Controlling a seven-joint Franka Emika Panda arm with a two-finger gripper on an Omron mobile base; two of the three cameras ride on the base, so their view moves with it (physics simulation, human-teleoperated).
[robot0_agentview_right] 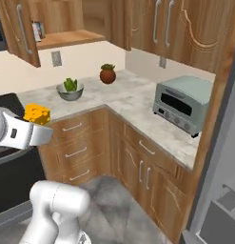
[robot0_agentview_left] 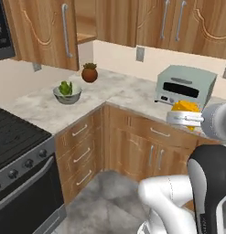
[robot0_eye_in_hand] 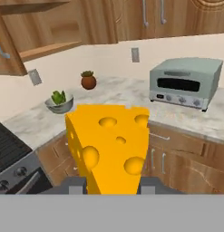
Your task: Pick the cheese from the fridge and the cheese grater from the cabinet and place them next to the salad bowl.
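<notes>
A: One item is in hand: your pincer [robot0_eye_in_hand: 112,188] is clamped on the cheese [robot0_eye_in_hand: 109,147], lower centre of the hand view.

B: Carried high, probably to clear the counter [robot0_agentview_left: 41,109] toward the salad bowl [robot0_agentview_left: 67,93], upper left.

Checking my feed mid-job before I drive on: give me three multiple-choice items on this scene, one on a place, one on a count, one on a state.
1. Where does the salad bowl stand?
A. on the stove
B. on the counter near the terracotta pot
C. on top of the toaster oven

2. How many toaster ovens stand on the counter?
A. one
B. two
C. three

3. What state is the claw in?
A. open and empty
B. shut on the cheese
C. shut on the grater

Answers: 1 B, the bowl sits on the marble beside the pot. 2 A, both base views show one pale green oven. 3 B, the hand view shows the wedge between the fingers.
</notes>
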